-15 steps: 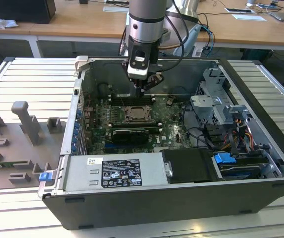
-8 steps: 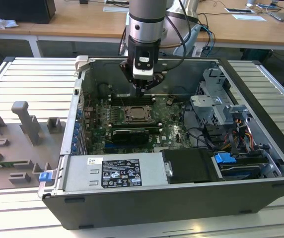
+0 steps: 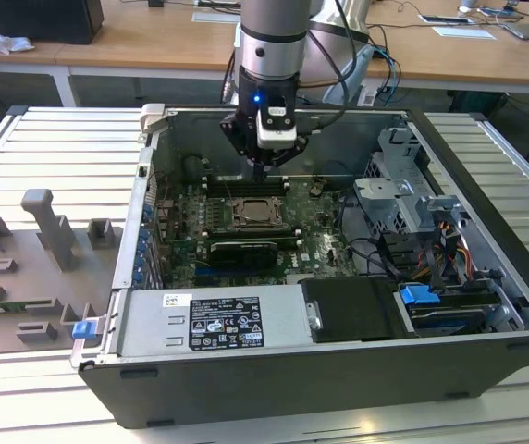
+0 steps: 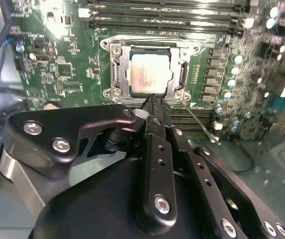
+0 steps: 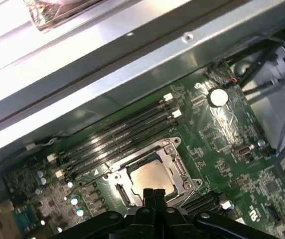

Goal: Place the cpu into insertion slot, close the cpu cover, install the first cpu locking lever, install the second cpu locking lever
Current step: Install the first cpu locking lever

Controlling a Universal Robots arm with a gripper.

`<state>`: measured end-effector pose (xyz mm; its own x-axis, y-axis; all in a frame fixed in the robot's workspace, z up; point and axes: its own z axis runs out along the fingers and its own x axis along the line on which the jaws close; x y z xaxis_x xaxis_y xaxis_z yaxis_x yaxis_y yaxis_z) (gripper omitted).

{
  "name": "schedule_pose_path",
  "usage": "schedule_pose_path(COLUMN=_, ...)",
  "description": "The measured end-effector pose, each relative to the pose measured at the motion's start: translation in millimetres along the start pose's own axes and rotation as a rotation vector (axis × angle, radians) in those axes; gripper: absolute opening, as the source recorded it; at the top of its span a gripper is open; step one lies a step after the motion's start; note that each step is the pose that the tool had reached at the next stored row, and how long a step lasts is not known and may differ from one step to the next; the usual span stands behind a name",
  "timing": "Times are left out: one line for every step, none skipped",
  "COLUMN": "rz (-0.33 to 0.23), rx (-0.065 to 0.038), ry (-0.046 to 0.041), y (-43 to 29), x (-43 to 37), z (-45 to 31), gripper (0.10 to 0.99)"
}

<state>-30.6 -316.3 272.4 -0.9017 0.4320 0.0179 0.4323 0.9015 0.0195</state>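
Observation:
The cpu (image 4: 150,74) (image 5: 151,177), pale silvery square, lies inside the insertion slot (image 4: 113,50) on the green board. The cpu cover (image 4: 120,74), a silver frame, lies flat around it. A thin metal lever rod (image 4: 202,123) runs out slantwise from one corner of the socket. My gripper (image 4: 152,100) (image 5: 155,195) hovers just off the socket's edge, its black fingers pressed together with nothing between them. In the exterior view the gripper (image 3: 261,171) hangs above the far side of the socket (image 3: 260,215), inside the open computer case.
Long black memory slots (image 5: 122,132) run beside the socket. The case walls (image 3: 144,213) ring the board. A drive cage (image 3: 412,199) with cables (image 3: 385,259) stands at the exterior view's right. A power supply box (image 3: 218,319) sits in front. Grey fixtures (image 3: 52,231) stand outside, left.

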Motion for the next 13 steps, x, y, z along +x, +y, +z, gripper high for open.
schedule_pose_path(rz=-0.049, rx=0.001, ry=0.0008, y=0.0, x=0.0, z=0.1, gripper=0.106)
schedule_pose_path(rz=-0.067, rx=0.001, ry=0.0011, y=0.0, x=0.0, z=0.1, gripper=0.106)
schedule_pose_path(rz=-0.084, rx=0.001, ry=0.0011, y=0.0, x=0.0, z=0.2, gripper=0.106)
schedule_pose_path(rz=-0.109, rx=0.001, ry=0.0008, y=0.0, x=0.0, z=0.3, gripper=0.106)
schedule_pose_path(rz=-0.129, rx=0.001, ry=0.0003, y=0.0, x=-0.1, z=0.4, gripper=0.106)
schedule_pose_path(rz=-0.151, rx=0.001, ry=-0.0010, y=0.0, x=0.0, z=0.5, gripper=0.106)
schedule_pose_path(rz=-0.168, rx=0.000, ry=-0.0040, y=0.0, x=0.0, z=0.7, gripper=0.106)
schedule_pose_path(rz=-0.175, rx=-0.001, ry=-0.0066, y=0.0, x=0.0, z=0.8, gripper=0.106)
schedule_pose_path(rz=-0.181, rx=-0.002, ry=-0.0091, y=0.0, x=0.0, z=0.8, gripper=0.106)
schedule_pose_path(rz=-0.203, rx=-0.004, ry=-0.0138, y=0.0, x=0.0, z=0.7, gripper=0.106)
schedule_pose_path(rz=-0.223, rx=-0.004, ry=-0.0143, y=0.0, x=0.0, z=0.7, gripper=0.106)
schedule_pose_path(rz=-0.238, rx=-0.004, ry=-0.0143, y=0.0, x=0.0, z=0.7, gripper=0.106)
schedule_pose_path(rz=-0.252, rx=-0.004, ry=-0.0151, y=0.0, x=0.0, z=0.7, gripper=0.106)
